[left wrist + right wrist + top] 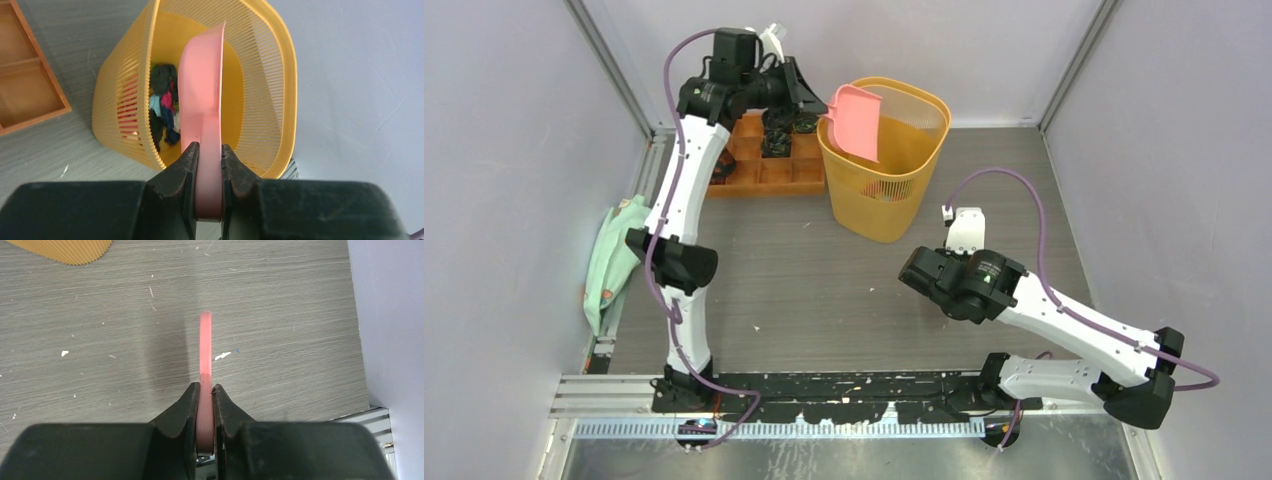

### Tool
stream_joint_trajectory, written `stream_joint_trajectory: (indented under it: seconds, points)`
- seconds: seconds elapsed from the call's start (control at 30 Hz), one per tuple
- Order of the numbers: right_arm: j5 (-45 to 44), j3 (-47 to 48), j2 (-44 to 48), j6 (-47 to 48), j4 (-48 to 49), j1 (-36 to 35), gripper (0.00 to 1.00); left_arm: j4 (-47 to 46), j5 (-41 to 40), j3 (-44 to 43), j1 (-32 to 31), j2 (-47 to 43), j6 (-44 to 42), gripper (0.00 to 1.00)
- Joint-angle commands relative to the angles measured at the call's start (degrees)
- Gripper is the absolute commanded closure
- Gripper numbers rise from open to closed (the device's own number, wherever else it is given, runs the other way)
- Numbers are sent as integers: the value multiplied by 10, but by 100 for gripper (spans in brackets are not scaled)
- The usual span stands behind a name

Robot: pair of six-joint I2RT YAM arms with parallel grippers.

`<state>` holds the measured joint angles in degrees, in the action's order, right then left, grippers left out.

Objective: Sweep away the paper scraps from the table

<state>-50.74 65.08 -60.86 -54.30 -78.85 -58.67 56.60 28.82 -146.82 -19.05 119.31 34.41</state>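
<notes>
My left gripper [821, 104] [207, 160] is shut on the handle of the pink dustpan [860, 120] [200, 85] and holds it tipped, mouth down, over the yellow basket [894, 195] [272, 100]. Paper scraps [162, 105] in black, teal, magenta and dark blue lie piled in the basket's bottom. My right gripper [916, 272] [205, 395] is shut on a thin pink tool [205, 345], seen edge-on, a little above the table [824, 280] [300, 315]. Tiny white bits [222, 356] lie on the boards below it.
An orange compartmented tray [769, 178] [25, 95] stands left of the basket at the back. A mint-green cloth [614, 260] hangs at the table's left edge. The metal rail [824, 385] runs along the near edge. Grey walls close three sides.
</notes>
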Motion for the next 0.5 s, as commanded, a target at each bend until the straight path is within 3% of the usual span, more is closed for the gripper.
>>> stream_joint_trajectory:
  seconds: [0.0, 0.13, 0.33, 0.47]
  points:
    - [-6, -2, -1, 2, 18, 6, 100, -98, -3, -15, 7, -66, -8, 99]
    - [-16, 6, -1, 5, 18, 10, 100, -137, 9, -1, 25, -118, 22, 99]
    - [-28, 23, 5, 22, 27, 23, 100, -169, -23, 195, 50, -322, 24, 99]
    - [-28, 47, 8, 56, 39, 39, 100, -133, -5, 307, 77, -430, 40, 99]
